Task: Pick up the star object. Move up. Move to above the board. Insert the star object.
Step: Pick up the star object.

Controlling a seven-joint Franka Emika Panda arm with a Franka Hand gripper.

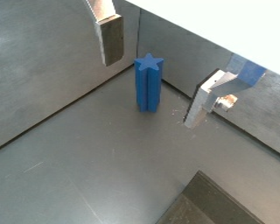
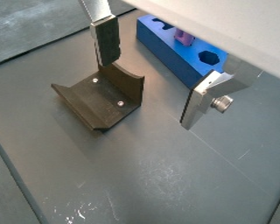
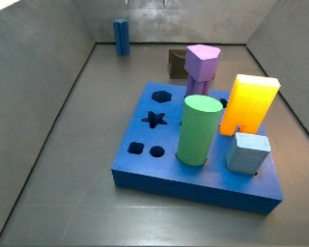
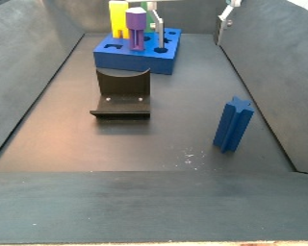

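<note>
— Where, then, is the star object (image 1: 149, 83)?
— Upright on the floor, far from the board (image 3: 138, 164); the gripper (image 1: 154, 77) hangs above, jaws wide, empty, ready to straddle it.

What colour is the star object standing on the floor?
Dark blue; the star object shows best in a wrist view, upright between the open gripper jaws, untouched.
</note>
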